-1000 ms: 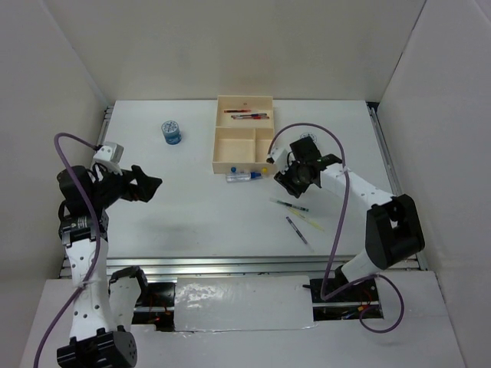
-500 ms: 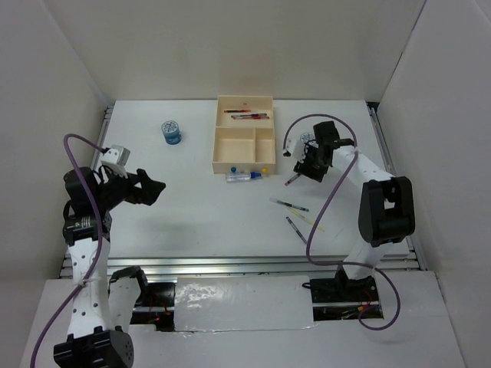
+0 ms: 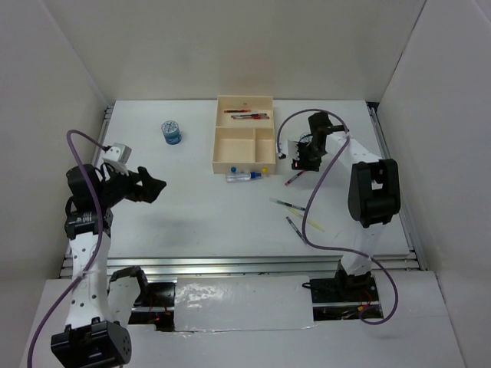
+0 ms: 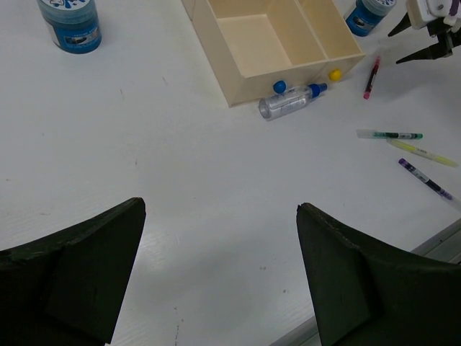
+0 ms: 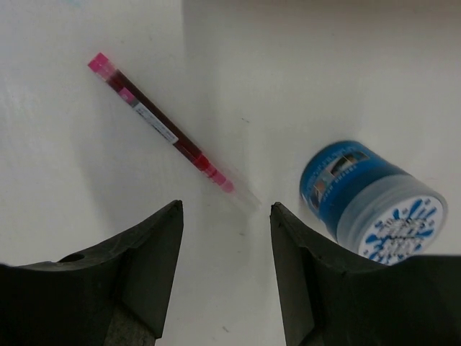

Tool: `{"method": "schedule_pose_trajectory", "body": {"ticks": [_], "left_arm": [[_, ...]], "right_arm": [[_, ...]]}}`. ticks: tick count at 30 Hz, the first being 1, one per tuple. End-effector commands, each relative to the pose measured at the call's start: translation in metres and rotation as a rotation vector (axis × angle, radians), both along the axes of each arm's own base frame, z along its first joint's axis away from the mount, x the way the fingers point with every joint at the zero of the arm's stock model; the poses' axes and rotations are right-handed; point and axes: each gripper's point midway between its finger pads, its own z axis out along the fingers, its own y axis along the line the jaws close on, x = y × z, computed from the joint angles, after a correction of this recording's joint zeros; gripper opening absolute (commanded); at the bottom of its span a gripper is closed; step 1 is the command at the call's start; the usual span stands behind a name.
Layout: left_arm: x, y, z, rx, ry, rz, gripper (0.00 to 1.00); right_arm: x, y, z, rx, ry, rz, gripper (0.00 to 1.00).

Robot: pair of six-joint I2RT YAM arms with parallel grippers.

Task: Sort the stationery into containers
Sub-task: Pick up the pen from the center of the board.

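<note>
**A:** From above, what are the two grippers doing?

**B:** The left gripper point(image 3: 153, 186) hangs above the table point(image 3: 192, 222) with its fingers spread and nothing between them. The cream tray point(image 3: 217, 146) lies well ahead of it. One blue-and-white cylinder point(image 3: 171, 132) stands off to its side. The right gripper point(image 3: 303, 161) points down just beside the tray's right wall, and the red pen point(image 3: 294, 179) lies just past its tips. Its jaws are too small to judge from here.

**A:** And the tray itself?

**B:** The long section holds a few pens point(image 3: 247, 115).

**A:** What does the left wrist camera add?

**B:** The left gripper point(image 4: 220, 274) is wide open and empty. Ahead and to the left stands the cylinder point(image 4: 70, 21). Ahead and to the right is the tray point(image 4: 209, 43). Against the tray's near wall lie a clear bottle point(image 4: 288, 101), a blue ball point(image 4: 279, 86) and a yellow ball point(image 4: 335, 74). Further right lie the red pen point(image 4: 372, 72), a clear pen point(image 4: 389, 135), a yellow pen point(image 4: 425, 153) and a purple pen point(image 4: 426, 180), all on the table. A second cylinder point(image 4: 367, 11) stands beyond the tray's corner.

**A:** And the right wrist camera?

**B:** The right gripper point(image 5: 225, 213) has its fingers parted and grips nothing. The red pen point(image 5: 162, 126) lies slantwise on the table, its nearer end just beyond the gap between the fingertips. The second cylinder point(image 5: 371, 202) stands just beside the right-hand finger.
</note>
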Motion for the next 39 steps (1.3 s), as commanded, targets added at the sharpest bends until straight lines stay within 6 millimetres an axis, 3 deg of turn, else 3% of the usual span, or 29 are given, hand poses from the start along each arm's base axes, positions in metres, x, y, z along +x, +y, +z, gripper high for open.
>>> {"method": "schedule_pose_trajectory", "body": {"ticks": [1, 11, 18, 24, 28, 32, 39], "left_arm": [[0.008, -0.001, 0.003, 0.010, -0.038, -0.026, 0.98], [0.013, 0.000, 0.001, 0.000, -0.019, -0.028, 0.98], [0.013, 0.001, -0.001, 0.009, -0.017, -0.022, 0.98], [0.013, 0.002, 0.003, 0.022, -0.026, -0.019, 0.98], [0.013, 0.003, 0.005, 0.033, -0.032, -0.020, 0.98], [0.014, 0.002, 0.006, 0.030, -0.037, -0.023, 0.98], [0.015, 0.004, 0.010, 0.038, -0.044, -0.019, 0.97]], "right_arm": [[-0.002, 0.012, 0.002, -0.004, 0.026, 0.080, 0.59], [-0.011, 0.022, -0.033, -0.063, 0.109, 0.136, 0.59], [-0.007, 0.028, -0.035, -0.074, 0.160, 0.160, 0.55], [-0.016, 0.031, -0.044, -0.144, 0.261, 0.208, 0.41], [-0.044, 0.034, -0.047, -0.178, 0.346, 0.244, 0.38], [-0.058, 0.037, -0.047, -0.196, 0.383, 0.256, 0.35], [-0.072, 0.046, -0.048, -0.157, 0.404, 0.227, 0.14]]}}
